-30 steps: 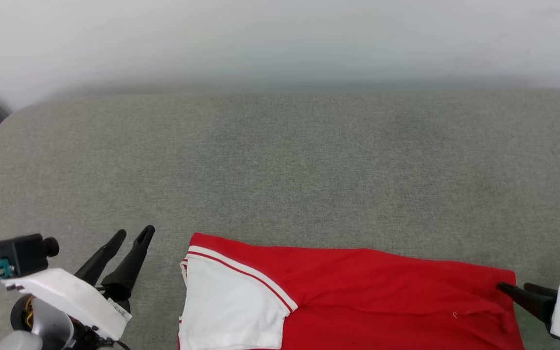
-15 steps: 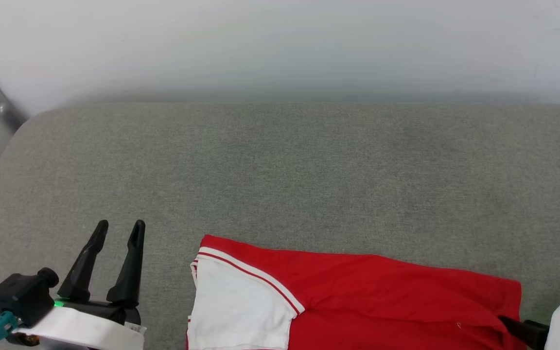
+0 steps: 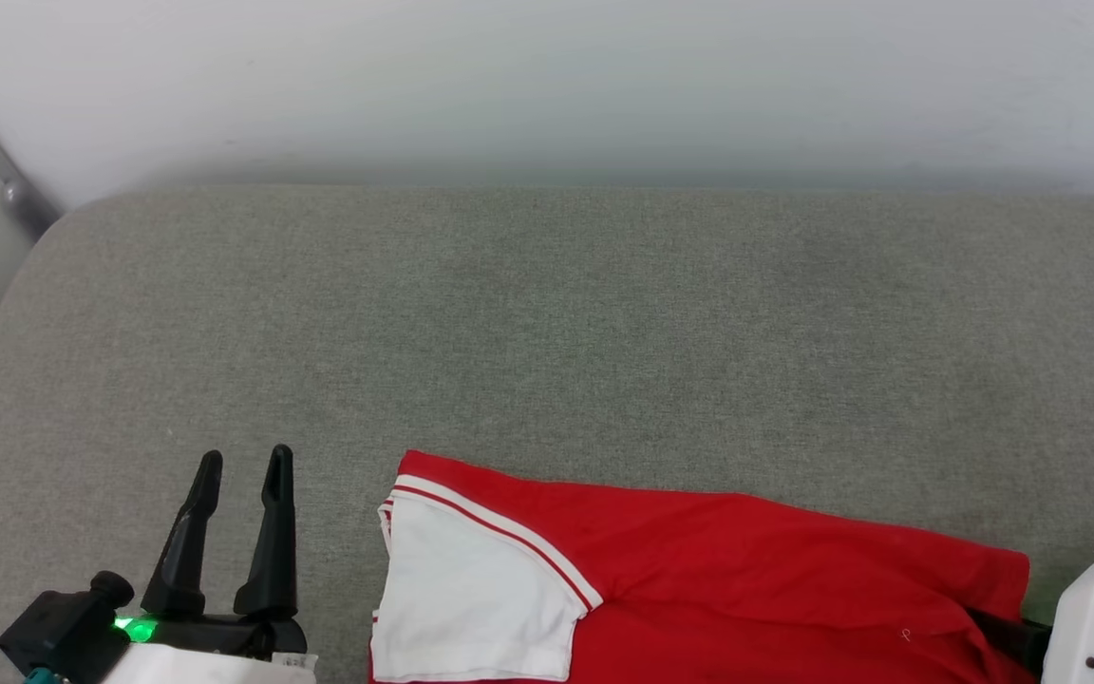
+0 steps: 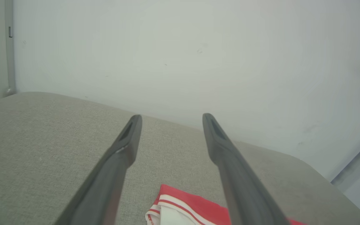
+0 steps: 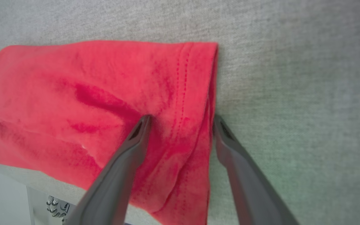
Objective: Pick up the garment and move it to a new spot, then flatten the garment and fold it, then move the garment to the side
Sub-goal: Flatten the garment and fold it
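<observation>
**Right claw poised over the hem**

The garment [image 3: 699,570] lay in a long red band along the near edge of the grey table [image 3: 547,313], its white sleeve [image 3: 471,589] at the left end. The right claw [image 5: 181,118], spread wide, straddled the hem [image 5: 211,93] at the right end; whether it touched cloth was unclear. The left claw [image 3: 245,454], spread and empty, stood just left of the sleeve. Folding seemed in hand; the next move called for closing on the right end.
</observation>
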Controlling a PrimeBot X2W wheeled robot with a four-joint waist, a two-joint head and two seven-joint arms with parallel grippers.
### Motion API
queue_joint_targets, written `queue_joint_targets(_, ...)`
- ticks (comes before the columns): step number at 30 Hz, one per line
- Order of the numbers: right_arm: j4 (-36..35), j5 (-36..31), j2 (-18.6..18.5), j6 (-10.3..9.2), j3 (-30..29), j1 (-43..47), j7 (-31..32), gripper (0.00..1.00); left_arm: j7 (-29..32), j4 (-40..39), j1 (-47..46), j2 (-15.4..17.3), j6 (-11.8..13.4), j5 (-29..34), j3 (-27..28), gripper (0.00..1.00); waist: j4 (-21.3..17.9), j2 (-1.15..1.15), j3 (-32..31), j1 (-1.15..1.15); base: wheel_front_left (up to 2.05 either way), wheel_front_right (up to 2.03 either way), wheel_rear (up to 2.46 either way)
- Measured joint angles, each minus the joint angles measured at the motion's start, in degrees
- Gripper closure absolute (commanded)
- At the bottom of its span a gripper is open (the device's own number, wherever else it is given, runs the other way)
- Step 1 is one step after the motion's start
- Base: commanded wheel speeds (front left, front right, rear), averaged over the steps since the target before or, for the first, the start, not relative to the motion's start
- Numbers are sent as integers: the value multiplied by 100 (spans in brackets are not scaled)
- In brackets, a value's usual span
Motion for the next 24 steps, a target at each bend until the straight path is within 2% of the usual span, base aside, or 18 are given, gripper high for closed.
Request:
queue_joint_targets(10,327,16,124,-10,148,-221,-43,0,0,211,-2,-510,-319,492,374,0,41,0,45,0,0,0,0)
queue_joint_targets(11,353,23,129,-11,166,-238,-44,27,0,240,-3,-547,-342,510,380,0,42,0,47,0,0,0,0)
queue_joint_targets(13,383,54,122,-11,213,-268,-41,100,0,309,-4,-593,-370,542,354,0,47,0,50,0,0,0,0)
queue_joint_targets(18,360,264,113,-7,291,-302,-64,100,0,375,-40,-664,-412,591,366,0,34,0,48,0,0,0,0)
queue_joint_targets(24,318,475,-127,7,254,-259,-62,100,0,436,-37,-712,-439,601,449,0,-21,0,19,0,0,0,0)
